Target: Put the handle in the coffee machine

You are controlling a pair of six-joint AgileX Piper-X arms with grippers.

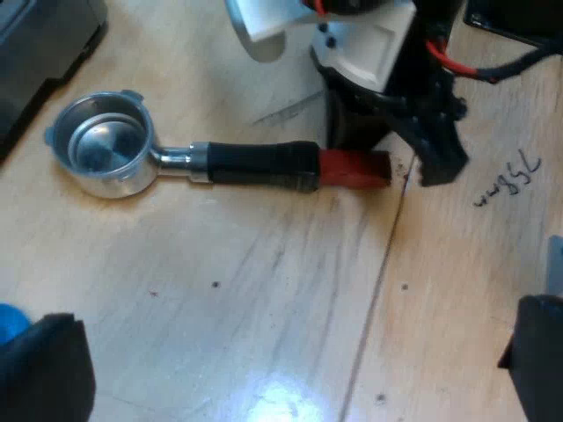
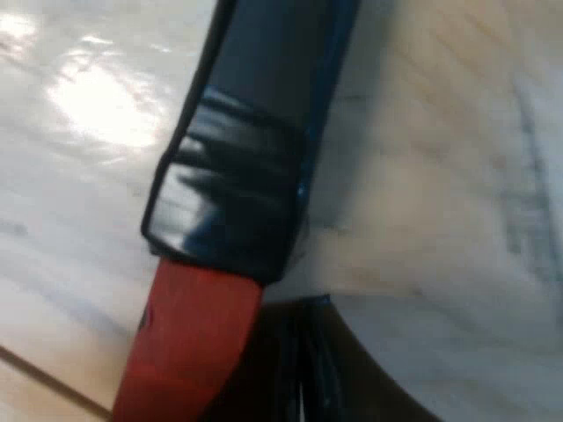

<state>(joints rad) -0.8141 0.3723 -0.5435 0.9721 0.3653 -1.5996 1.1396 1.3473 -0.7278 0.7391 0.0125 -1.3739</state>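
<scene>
The metal holder (image 1: 101, 154) lies flat on the wooden table (image 1: 264, 290), its round basket facing up and bare inside. Its dark handle (image 1: 259, 164) ends in red (image 1: 352, 167). My right gripper (image 1: 413, 132) is down at that red end, touching or nearly touching it. The right wrist view looks from very close at the dark handle (image 2: 255, 132) and its red end (image 2: 189, 343) over the wood. My left gripper (image 1: 290, 352) hovers above the table on the near side of the handle, open wide with nothing between its fingers (image 1: 44, 369).
A dark grey edge of the espresso machine (image 1: 35, 44) stands close to the holder's basket. A bit of something blue (image 1: 9, 321) shows beside my left finger. A seam (image 1: 374, 290) runs across the table, with pen writing (image 1: 506, 176) past the right arm.
</scene>
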